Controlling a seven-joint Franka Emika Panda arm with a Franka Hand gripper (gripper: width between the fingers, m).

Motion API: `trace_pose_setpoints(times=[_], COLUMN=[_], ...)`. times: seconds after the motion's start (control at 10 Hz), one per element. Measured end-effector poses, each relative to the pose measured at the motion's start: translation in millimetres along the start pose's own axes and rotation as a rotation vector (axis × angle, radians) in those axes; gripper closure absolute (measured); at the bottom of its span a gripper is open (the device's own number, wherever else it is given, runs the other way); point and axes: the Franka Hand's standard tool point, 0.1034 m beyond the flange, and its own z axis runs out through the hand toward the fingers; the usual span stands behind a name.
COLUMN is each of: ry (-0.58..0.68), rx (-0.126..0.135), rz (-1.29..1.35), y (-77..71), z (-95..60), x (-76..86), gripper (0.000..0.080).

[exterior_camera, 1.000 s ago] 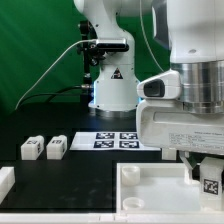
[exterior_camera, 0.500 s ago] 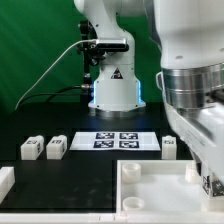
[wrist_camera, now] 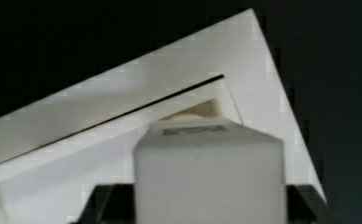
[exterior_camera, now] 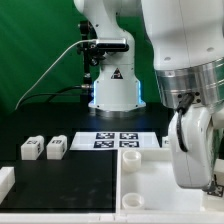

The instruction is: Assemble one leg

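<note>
In the wrist view my gripper [wrist_camera: 206, 212] is shut on a leg [wrist_camera: 204, 170], a small white block that fills the gap between the two dark fingers [wrist_camera: 107, 206]. Below it lies a corner of the large white tray-like part [wrist_camera: 178, 75] with its raised rim. In the exterior view my gripper [exterior_camera: 208, 183] hangs low at the exterior view's right, over the tray-like part [exterior_camera: 150, 190]; the held leg is mostly hidden by the hand. Two more legs [exterior_camera: 31, 148] [exterior_camera: 55, 147] stand at the exterior view's left.
The marker board [exterior_camera: 115, 140] lies in the middle behind the tray-like part. Another small white block [exterior_camera: 164, 144] peeks out beside the arm. A white part [exterior_camera: 5, 181] sits at the exterior view's lower left edge. The robot base [exterior_camera: 112, 85] stands behind.
The wrist has turned and the hand has swung round over the right end of the tray-like part, the leg still held. The tray-like part has shifted towards the marker board; the other parts have not moved.
</note>
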Motion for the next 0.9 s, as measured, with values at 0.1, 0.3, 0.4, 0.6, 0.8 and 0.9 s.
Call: trace_pose_setpoints(times=[0.1,0.3,0.4,0.6,0.8,0.9], ry=[0.001,0.002,0.002,0.002,0.003,0.003], rx=[-0.003,-0.004,-0.004,-0.005,-0.005,-0.005], rz=[0.000,0.000,0.000,0.000,0.000,0.000], y=[1.0,1.2,1.2,1.4,1.5,1.6], z=[1.4,1.8,2.0,2.2,2.5,2.6], x=[0.4,0.5,0.6,0.8,0.8,0.9], gripper=[0.0324,0.0204,0.0161,0.0152,0.0150,0.0150])
